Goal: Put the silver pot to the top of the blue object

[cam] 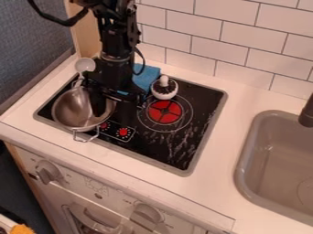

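Since the silver pot (pixel 68 109) sits on the stove's (pixel 205 107) left, the gripper (pixel 112 109), spread astride its right wall, should close squarely there. A high, level lift would then best carry it far and right onto the blue object (pixel 146 77).

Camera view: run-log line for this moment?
gripper at silver pot | silver pot on stovetop, not yet on blue object | grasp unclear

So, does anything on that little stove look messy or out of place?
Pale streaks mark the otherwise dark stovetop, below and right of the red burner, so it looks untidy. Scratches, residue or glare, I can't tell. Nothing else stands out.
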